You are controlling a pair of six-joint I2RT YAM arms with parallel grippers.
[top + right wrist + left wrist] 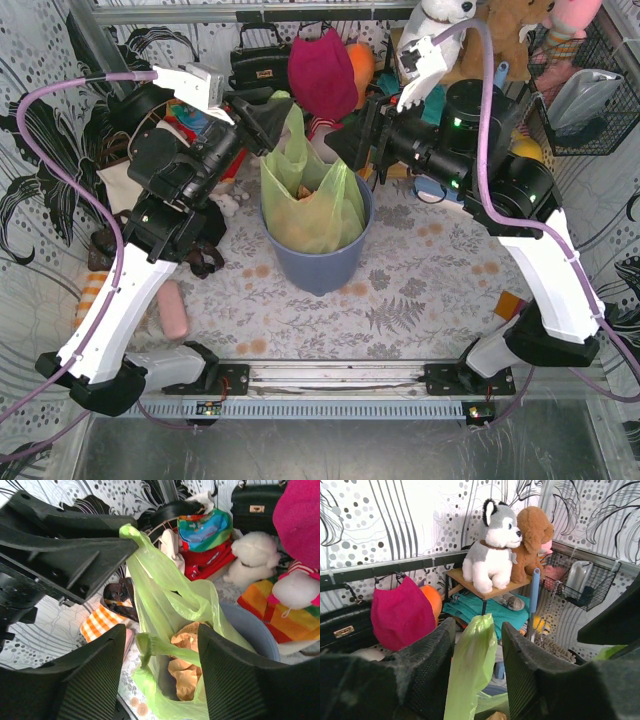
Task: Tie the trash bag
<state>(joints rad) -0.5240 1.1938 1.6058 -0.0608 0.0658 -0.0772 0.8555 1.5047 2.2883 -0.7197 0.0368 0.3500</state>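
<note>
The trash bag (310, 205) is light-green film with orange-tan paper (187, 670) inside, and it sits in a blue-grey bin (320, 265) at mid table. One handle strip (472, 665) stands up tall above the bin. My left gripper (282, 122) is at that strip's top. In the left wrist view its jaws stand apart around the strip (479, 622), which lies against one finger. My right gripper (340, 150) is open over the bag's other side. In the right wrist view (162, 632) it straddles the lower handle strip (150, 647) without touching it.
Behind the bin lie a magenta hat (322, 70), a black handbag (258, 62) and plush toys (492, 545) on a small shelf. A wire basket (590, 95) hangs at the back right. A pink item (175, 310) lies on the table at the left.
</note>
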